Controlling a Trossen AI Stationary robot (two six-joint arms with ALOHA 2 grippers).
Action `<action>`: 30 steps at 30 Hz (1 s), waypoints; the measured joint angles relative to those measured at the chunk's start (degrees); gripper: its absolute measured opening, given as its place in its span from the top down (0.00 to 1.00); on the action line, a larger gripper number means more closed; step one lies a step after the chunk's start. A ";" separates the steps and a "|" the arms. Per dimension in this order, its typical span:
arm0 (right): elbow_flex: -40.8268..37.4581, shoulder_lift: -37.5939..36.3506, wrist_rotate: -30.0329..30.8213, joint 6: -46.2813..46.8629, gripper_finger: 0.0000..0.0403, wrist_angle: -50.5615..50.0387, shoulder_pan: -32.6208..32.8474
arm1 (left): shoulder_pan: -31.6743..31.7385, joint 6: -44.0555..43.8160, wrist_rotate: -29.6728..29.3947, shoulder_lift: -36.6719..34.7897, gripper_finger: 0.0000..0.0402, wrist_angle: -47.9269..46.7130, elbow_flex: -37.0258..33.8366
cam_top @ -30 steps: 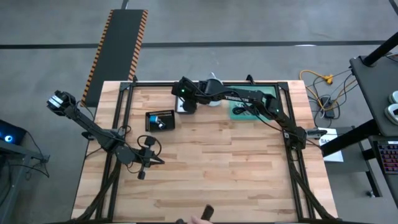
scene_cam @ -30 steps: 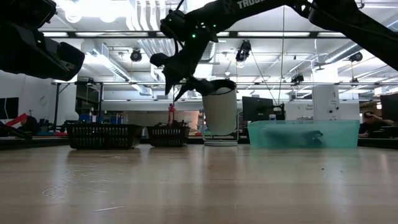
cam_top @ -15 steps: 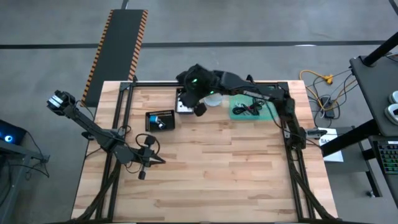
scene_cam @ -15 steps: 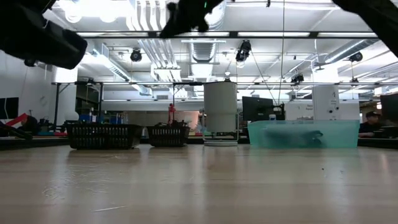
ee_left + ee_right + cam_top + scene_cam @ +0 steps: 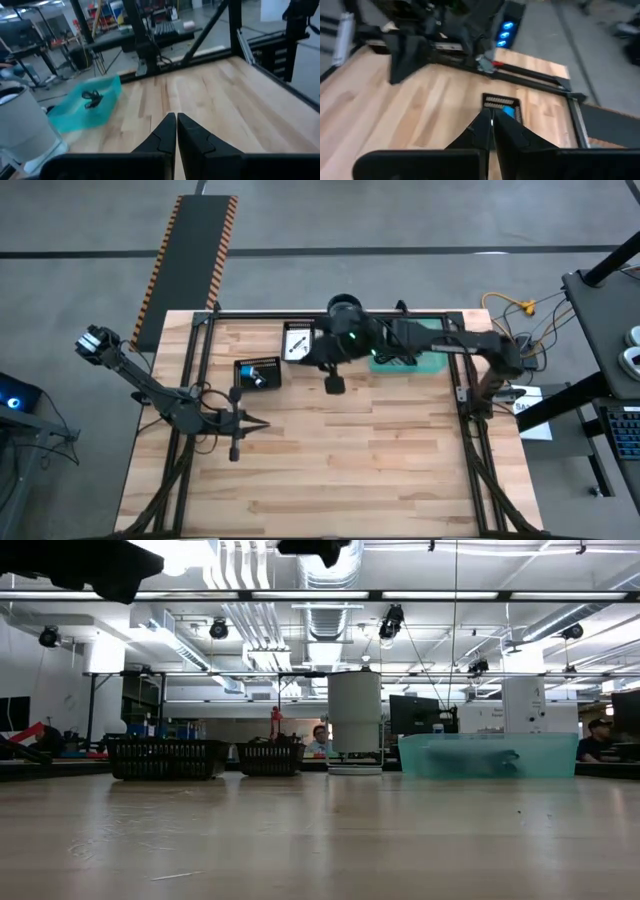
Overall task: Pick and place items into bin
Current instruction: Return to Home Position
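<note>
Right claw, pinched narrow and empty, hangs over the far middle of the counter, beside the green bin; left claw, likewise narrow, waits left.

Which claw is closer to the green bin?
Right. The right claw hovers just beside the green bin; the left claw is far off, over the left side of the table.

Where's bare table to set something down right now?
The near half of the table is bare wood, from the left claw across to the right rail. Crowded: the far edge, with black bins, green bin and right claw above.
</note>
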 joint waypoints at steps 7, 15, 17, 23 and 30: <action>-33.44 -14.66 7.85 6.12 0.98 28.02 3.26 | 0.00 0.28 -2.75 -0.69 1.00 0.24 0.00; -64.31 -34.05 14.79 11.16 0.98 50.76 3.06 | 0.90 1.44 -6.72 -0.72 1.00 0.43 -0.01; -69.51 -39.25 17.43 10.14 0.98 52.70 2.95 | 1.98 1.44 -6.71 -0.72 1.00 0.49 -0.01; -80.97 -54.30 19.52 11.70 0.98 55.09 1.87 | 9.43 1.73 -6.33 -0.72 1.00 0.59 -0.33; -90.27 -71.01 19.53 13.80 0.98 53.84 1.87 | 19.69 4.65 8.84 -0.72 1.00 11.08 -3.46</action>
